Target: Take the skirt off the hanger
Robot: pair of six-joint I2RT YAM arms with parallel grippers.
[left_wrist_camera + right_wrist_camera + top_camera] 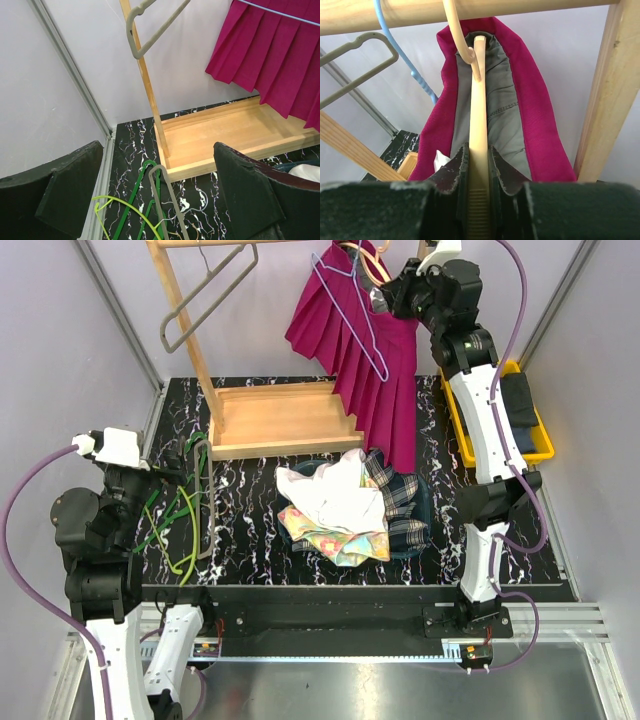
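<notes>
No readable text, labels, brands or numbers anywhere.

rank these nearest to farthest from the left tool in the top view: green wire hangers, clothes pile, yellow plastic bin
1. Green wire hangers, beside the left tool.
2. Pile of mixed clothes, table centre.
3. Yellow plastic bin, far right edge.

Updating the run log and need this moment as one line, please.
right gripper: shut on cream hanger | skirt: on hanger, hooked over wooden rail | left gripper: open, holding nothing
</notes>
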